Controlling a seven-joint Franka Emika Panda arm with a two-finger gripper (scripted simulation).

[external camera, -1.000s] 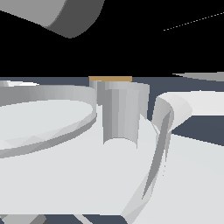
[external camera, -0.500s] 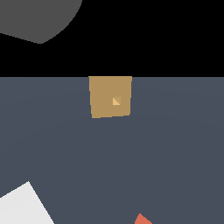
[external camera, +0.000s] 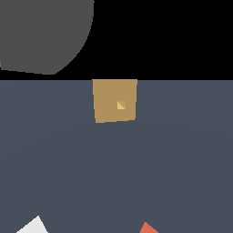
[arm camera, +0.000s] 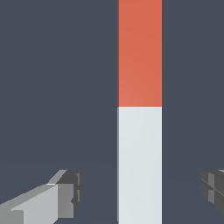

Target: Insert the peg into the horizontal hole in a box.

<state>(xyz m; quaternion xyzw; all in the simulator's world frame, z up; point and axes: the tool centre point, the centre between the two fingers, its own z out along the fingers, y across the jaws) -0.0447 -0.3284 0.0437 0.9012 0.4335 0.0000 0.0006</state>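
Orange-and-white peg (arm camera: 139, 111) now lies between my spread, empty gripper (arm camera: 142, 192); the arm has cleared the box (external camera: 115, 100), at twelve o'clock.

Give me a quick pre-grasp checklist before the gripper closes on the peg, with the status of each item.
1. Gripper open: ok, fingers apart.
2. Peg between the fingers: ok, gaps on both sides.
3. Grasp on the whitish half: ok, fingers flank it.
4. Fingers low enough to grip: cannot tell.
5. Hole in the box unblocked: ok.
6. Peg aimed at the hole: cannot tell.
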